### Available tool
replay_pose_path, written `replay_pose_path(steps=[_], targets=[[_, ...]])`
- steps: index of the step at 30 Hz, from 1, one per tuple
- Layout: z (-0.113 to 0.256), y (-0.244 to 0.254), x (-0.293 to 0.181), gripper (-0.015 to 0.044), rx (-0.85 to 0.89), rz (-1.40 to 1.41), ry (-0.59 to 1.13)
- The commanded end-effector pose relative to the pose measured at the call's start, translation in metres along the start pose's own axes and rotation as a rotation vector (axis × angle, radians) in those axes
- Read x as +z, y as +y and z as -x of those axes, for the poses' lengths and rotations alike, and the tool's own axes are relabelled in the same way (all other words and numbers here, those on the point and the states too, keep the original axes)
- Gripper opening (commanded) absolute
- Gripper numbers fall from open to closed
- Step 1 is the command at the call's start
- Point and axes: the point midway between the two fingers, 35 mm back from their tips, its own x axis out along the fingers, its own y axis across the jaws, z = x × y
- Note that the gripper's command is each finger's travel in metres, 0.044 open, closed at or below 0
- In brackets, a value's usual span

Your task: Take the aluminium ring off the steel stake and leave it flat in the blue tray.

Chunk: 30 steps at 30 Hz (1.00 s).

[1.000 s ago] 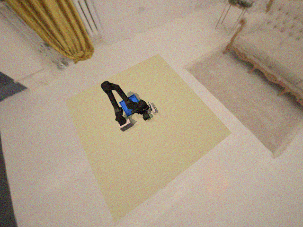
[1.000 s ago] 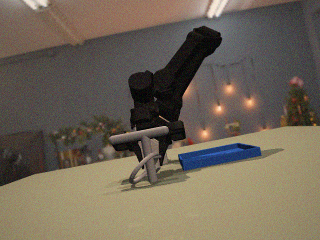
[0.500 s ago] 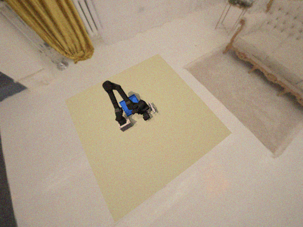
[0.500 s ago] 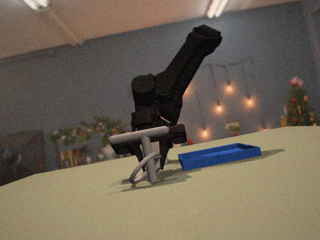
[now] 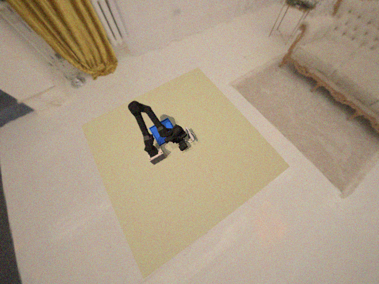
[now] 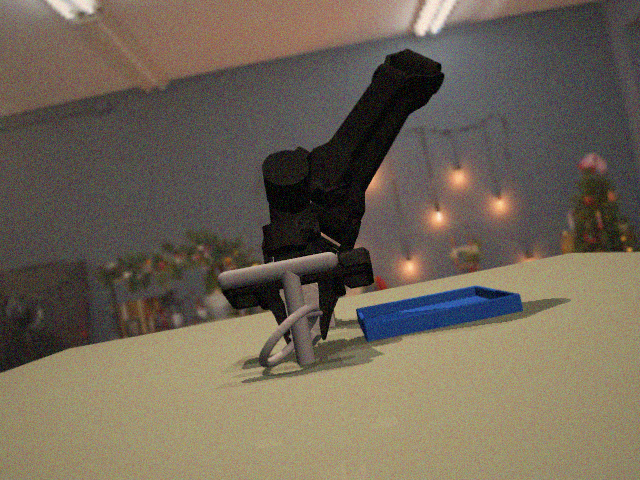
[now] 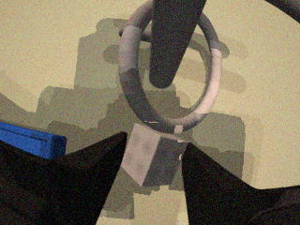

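On the left in my exterior view, the ring (image 6: 270, 345) (image 7: 127, 56) leans around the stake (image 6: 298, 320) (image 7: 169, 52), which hides part of it; my gripper (image 6: 306, 338) (image 7: 156, 142) is closed on its tab (image 7: 152, 157); right, the tray (image 6: 439, 315) (image 7: 33, 141) (image 5: 156, 135).

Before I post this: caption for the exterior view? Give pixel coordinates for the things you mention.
Claw (image 5: 182, 139) (image 6: 305, 338) (image 7: 156, 142) shut on the tab (image 6: 311, 298) (image 7: 142, 152) of a tilted ring (image 5: 194, 138) (image 6: 267, 344) (image 7: 128, 61) around the T-shaped stake (image 5: 189, 134) (image 6: 296, 297) (image 7: 172, 47), blue tray (image 5: 154, 135) (image 6: 439, 318) (image 7: 28, 142) alongside.
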Motion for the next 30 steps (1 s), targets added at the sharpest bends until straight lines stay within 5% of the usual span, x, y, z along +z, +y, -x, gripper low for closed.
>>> replay_pose_path(steps=[1,10,30], targets=[[0.0,0.0,0.0,0.0067,0.0,0.001,0.0],[0.0,0.0,0.0,0.0,0.0,0.001,0.0],[0.021,-0.001,0.01,0.0,-0.007,-0.005,0.011]])
